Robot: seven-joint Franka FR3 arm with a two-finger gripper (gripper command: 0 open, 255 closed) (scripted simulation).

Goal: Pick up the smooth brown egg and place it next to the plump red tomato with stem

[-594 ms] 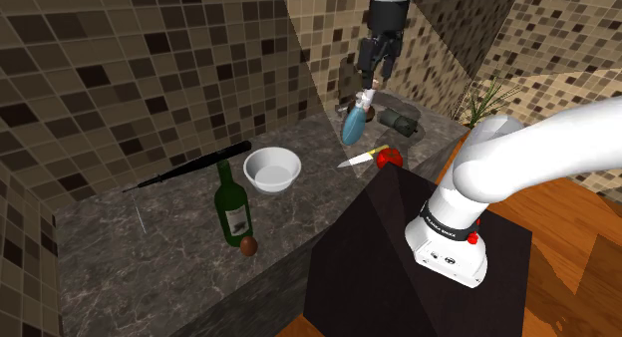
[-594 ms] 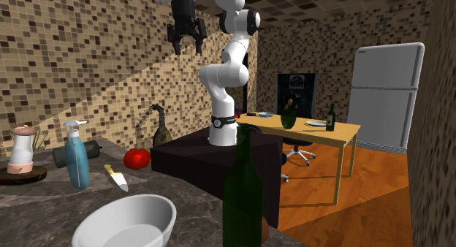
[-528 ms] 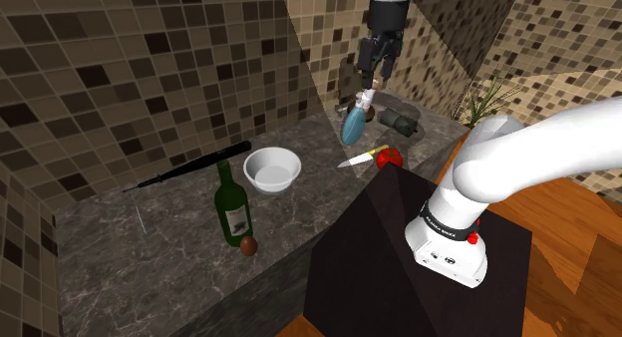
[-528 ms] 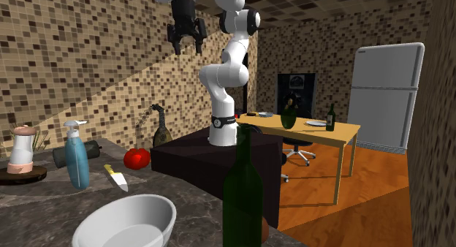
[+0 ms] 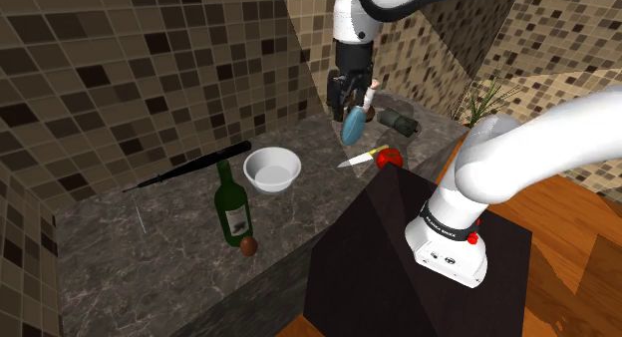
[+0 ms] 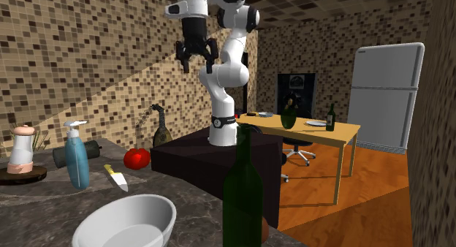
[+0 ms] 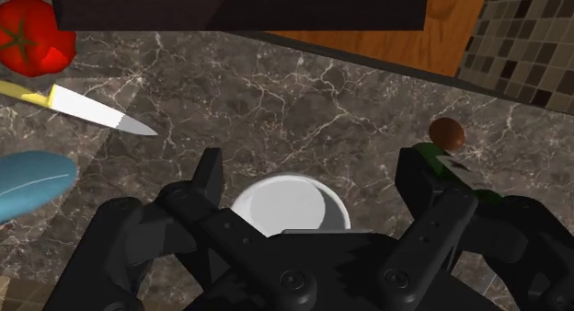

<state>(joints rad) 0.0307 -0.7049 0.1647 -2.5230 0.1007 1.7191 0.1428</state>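
The gripper (image 5: 346,94) is pictured raised above the marble counter (image 5: 150,255), its fingers spread wide and empty. The brown egg (image 5: 249,246) is seen at the counter's edge, just beside the green bottle (image 5: 232,207), well apart from the tomato (image 5: 389,158) by the knife (image 5: 361,158).

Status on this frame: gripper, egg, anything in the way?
Gripper open, empty, high over the counter. Brown egg on the counter, untouched, beside the green bottle. Bottle may crowd the grasp.
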